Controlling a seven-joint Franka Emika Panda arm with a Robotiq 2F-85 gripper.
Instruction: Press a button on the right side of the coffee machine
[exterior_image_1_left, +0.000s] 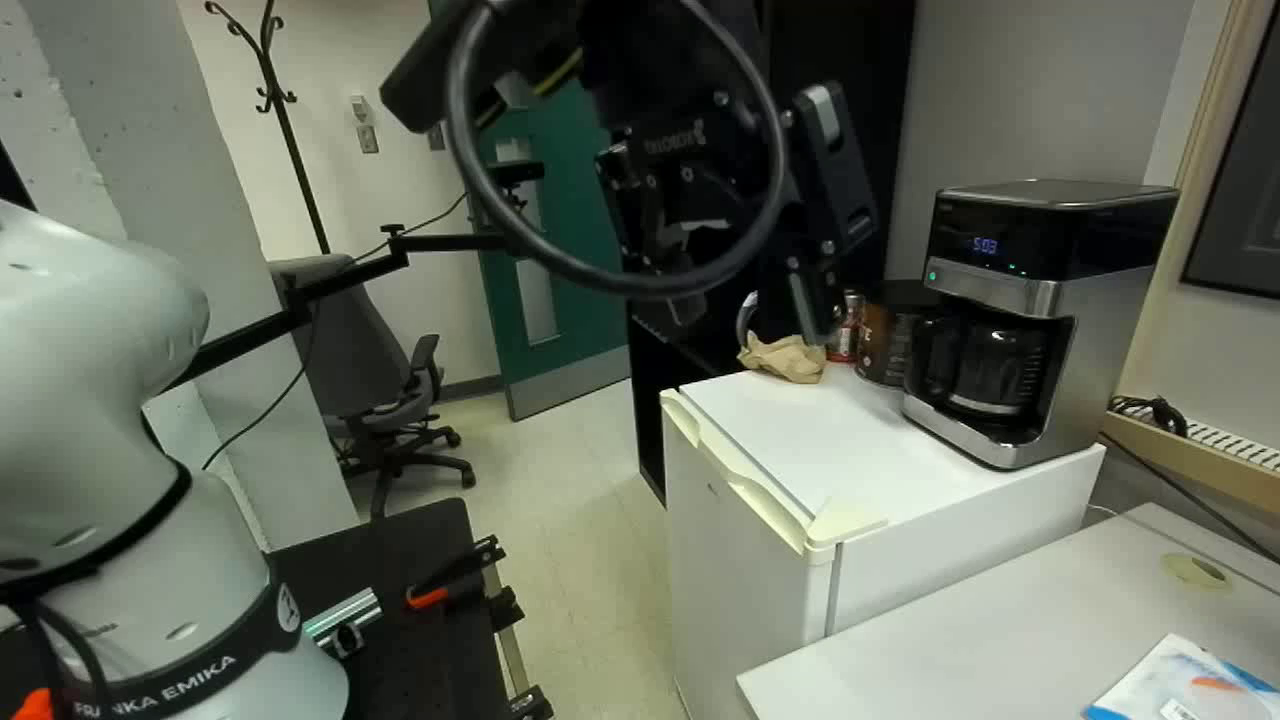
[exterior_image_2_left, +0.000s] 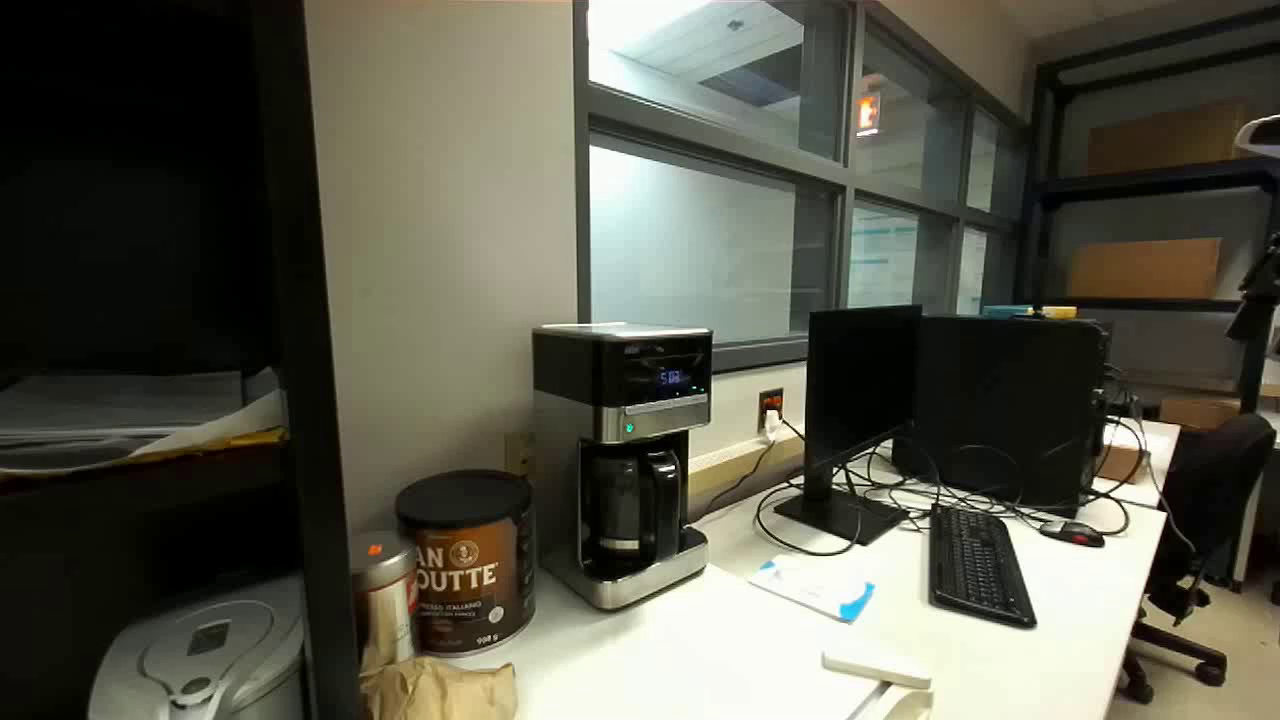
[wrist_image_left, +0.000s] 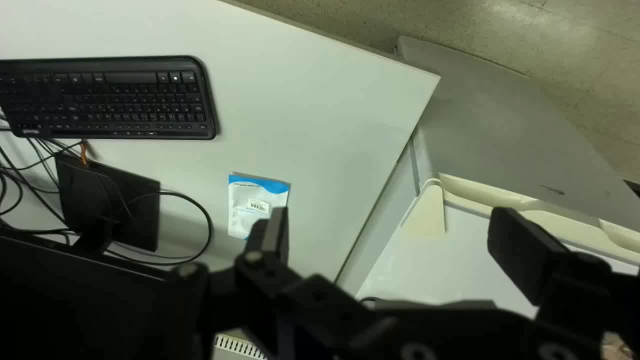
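Observation:
The coffee machine (exterior_image_1_left: 1015, 293) is a boxy black and silver drip maker standing on the white fridge top; it also shows in an exterior view (exterior_image_2_left: 655, 418). Its display (exterior_image_1_left: 985, 245) is lit and reads 5:03. A green light (exterior_image_2_left: 629, 427) glows on the left of its silver front band, and small green lights (exterior_image_2_left: 697, 389) show at the panel's right. A dark glass carafe (exterior_image_1_left: 995, 370) sits inside. My gripper (exterior_image_1_left: 750, 308) is open and empty, in the air left of the machine and apart from it. In the wrist view the machine can't be made out.
The white fridge (exterior_image_1_left: 760, 580) carries a brown coffee can (exterior_image_2_left: 470, 570), a crumpled paper bag (exterior_image_1_left: 783, 357) and a red-labelled bottle (exterior_image_1_left: 846, 335). The adjoining desk (wrist_image_left: 320, 125) holds a blue-white packet (wrist_image_left: 255, 200), a keyboard (wrist_image_left: 115, 102) and a monitor (exterior_image_2_left: 865, 390). A black shelf (exterior_image_2_left: 300, 350) stands beside the fridge.

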